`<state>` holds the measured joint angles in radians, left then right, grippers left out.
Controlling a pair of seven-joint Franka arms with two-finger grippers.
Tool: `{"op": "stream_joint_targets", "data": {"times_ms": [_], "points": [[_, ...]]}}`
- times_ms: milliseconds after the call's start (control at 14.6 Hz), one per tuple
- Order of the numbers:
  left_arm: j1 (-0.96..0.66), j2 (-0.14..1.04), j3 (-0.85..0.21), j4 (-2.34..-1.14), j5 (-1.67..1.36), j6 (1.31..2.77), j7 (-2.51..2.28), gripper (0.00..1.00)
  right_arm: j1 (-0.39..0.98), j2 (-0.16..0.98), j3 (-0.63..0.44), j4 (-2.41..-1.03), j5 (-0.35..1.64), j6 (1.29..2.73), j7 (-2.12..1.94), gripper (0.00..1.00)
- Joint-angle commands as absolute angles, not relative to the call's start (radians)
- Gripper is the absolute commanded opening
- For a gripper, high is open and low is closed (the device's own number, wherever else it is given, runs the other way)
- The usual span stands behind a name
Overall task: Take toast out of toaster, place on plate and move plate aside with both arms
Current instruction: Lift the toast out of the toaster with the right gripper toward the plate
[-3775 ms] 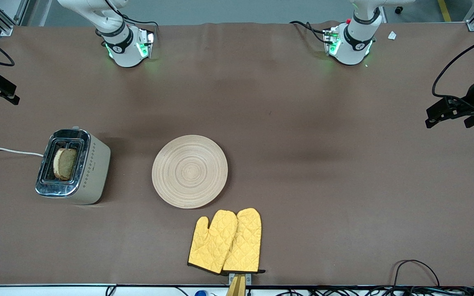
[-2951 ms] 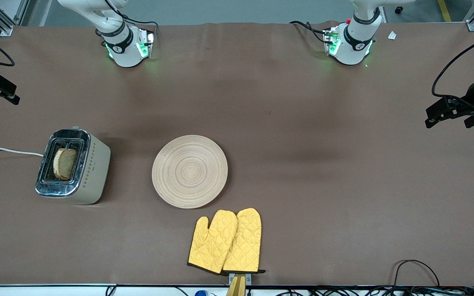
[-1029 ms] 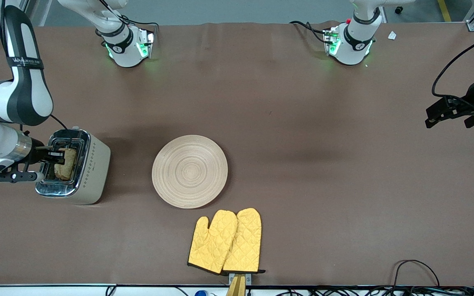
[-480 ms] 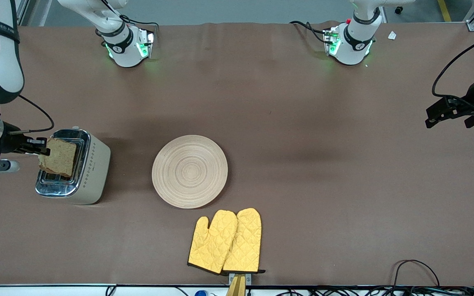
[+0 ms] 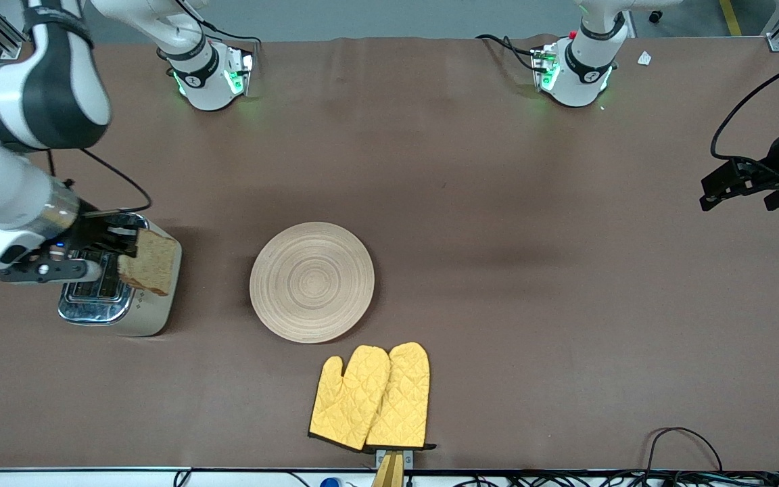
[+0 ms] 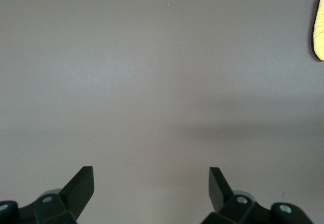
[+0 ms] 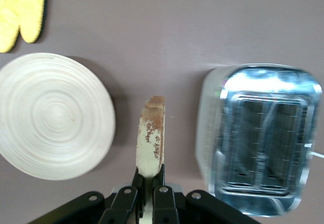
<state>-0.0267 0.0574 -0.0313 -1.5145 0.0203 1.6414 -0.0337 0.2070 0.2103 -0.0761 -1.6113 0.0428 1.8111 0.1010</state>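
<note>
My right gripper (image 5: 121,249) is shut on the toast (image 5: 150,263), a brown speckled slice held on edge in the air over the plate-side edge of the toaster (image 5: 95,308). In the right wrist view the toast (image 7: 151,142) stands edge-on between the toaster (image 7: 258,138) and the plate (image 7: 53,115). The round tan wooden plate (image 5: 312,281) lies flat mid-table and is bare. My left gripper (image 5: 713,191) is open and waits over the table's edge at the left arm's end; its wrist view (image 6: 151,183) shows only bare brown tabletop between the fingers.
Two yellow quilted oven mitts (image 5: 371,396) lie nearer the front camera than the plate. The toaster's white cord runs off the right arm's end of the table. A black cable loop (image 5: 683,446) lies at the front edge toward the left arm's end.
My right arm came in, gripped the toast in the toaster slot, lifted it out and carried it toward the plate side of the toaster. The left arm has not moved.
</note>
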Motion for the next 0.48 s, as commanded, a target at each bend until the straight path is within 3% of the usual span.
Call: {"op": "stream_joint_targets", "data": {"times_ms": [0, 412], "points": [[-0.028, 0.067, -0.034, -1.494, 0.046, 1.637, -0.034, 1.0, 0.282, 0.248, -0.083, -1.643, 0.098, 1.906, 0.23, 0.0], [-0.026, 0.067, -0.034, -1.494, 0.046, 1.637, -0.034, 1.0, 0.396, 0.274, -0.084, -1.805, 0.449, 2.179, 0.265, 0.0]]}}
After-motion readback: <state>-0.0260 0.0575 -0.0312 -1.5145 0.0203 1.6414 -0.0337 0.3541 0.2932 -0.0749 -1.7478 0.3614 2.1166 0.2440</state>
